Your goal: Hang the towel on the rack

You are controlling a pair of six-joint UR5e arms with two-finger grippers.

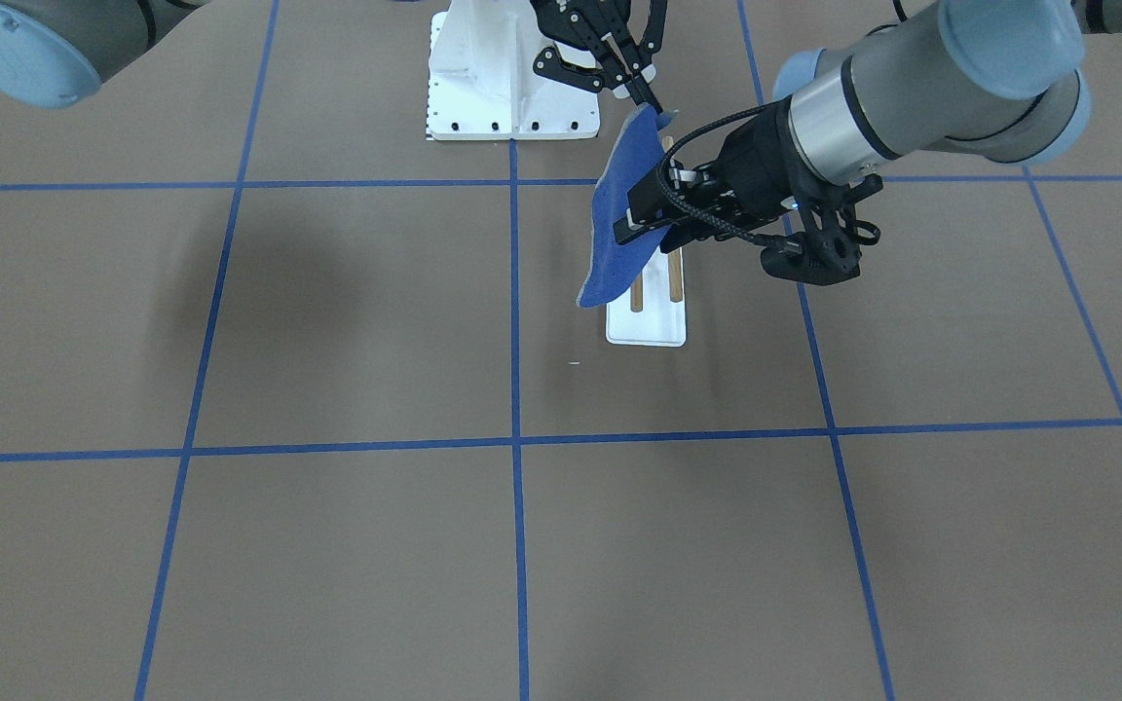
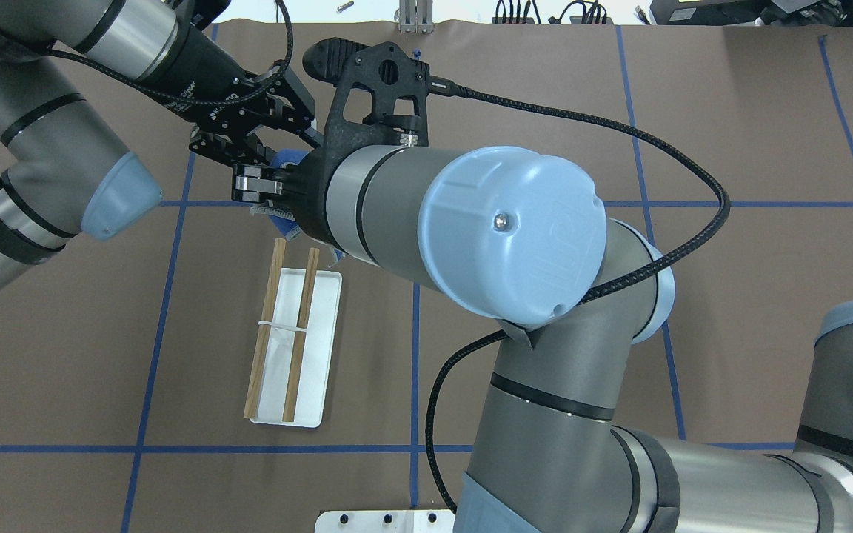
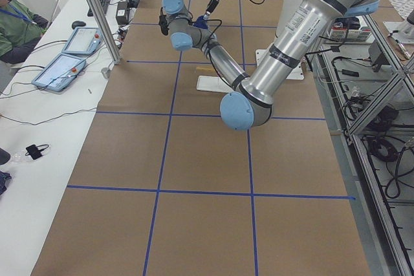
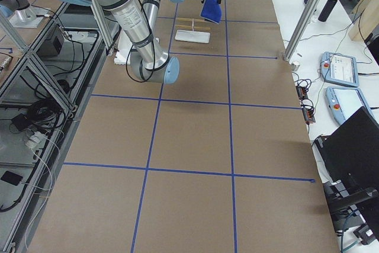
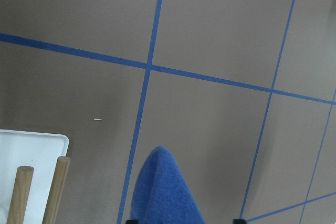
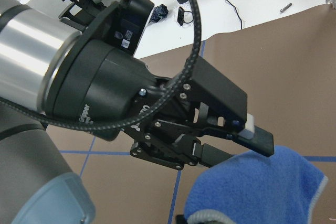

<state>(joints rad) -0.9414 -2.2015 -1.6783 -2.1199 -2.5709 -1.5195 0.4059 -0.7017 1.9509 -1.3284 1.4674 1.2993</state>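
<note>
Robotics lab: tape-gridded table (image 1: 327, 341), teach pendants (image 4: 339, 68), aluminium framing (image 3: 97, 11).

Blue towel (image 1: 608, 248), brown-and-white rack (image 1: 647, 328), blue-gridded brown table (image 1: 327, 321).

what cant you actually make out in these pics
- Front view: the royal-blue soft cloth towel and the left hand cover much of the white-based rack of two brown wooden dowels.
- Overhead: the right arm hides most of the towel and where the right hand grips.
- Side views: both hands too small.

overhead: towel (image 2: 282, 222) mostly hidden behind right arm (image 2: 397, 207) | front: rack (image 1: 647, 329) robot-side end behind towel | left wrist: rack cut off
</note>
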